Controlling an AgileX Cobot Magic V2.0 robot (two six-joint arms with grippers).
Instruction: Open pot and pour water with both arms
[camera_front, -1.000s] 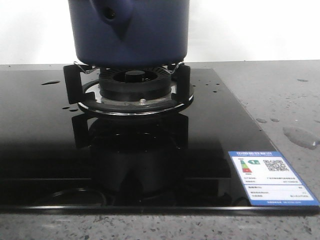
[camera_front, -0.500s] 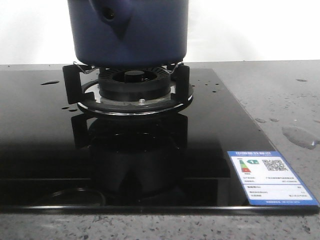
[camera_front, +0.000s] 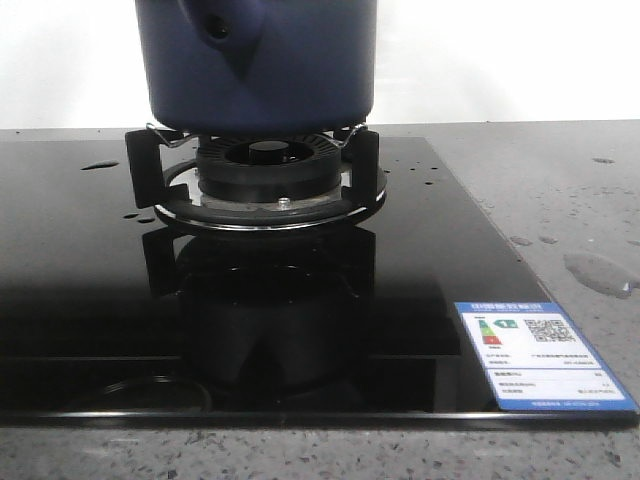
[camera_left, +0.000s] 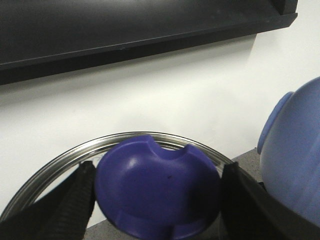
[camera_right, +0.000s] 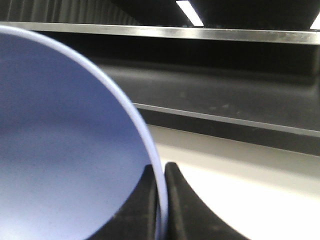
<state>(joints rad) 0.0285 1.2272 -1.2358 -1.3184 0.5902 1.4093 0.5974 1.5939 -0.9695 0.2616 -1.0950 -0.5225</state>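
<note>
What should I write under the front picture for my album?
A dark blue pot sits on a stove burner, with water drops on the counter.

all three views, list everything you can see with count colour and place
pot: 1, dark navy blue, on the burner stand at the back of the cooktop, its side stub with a round hole facing the camera
burner: 1, black with a chrome ring, under the pot
cooktop: 1, glossy black glass, set in the counter
label: 1, blue and white, front right corner of the cooktop
counter: 1, grey speckled, around the cooktop
water: several clear drops and puddles, on the counter right of the cooktop and on the glass
lid knob: 1, blue, on a metal-rimmed lid
bowl: 1, light blue, rim between the right fingers
left gripper: 1, black, shut on the knob
right gripper: 1, black, shut on the bowl rim
</note>
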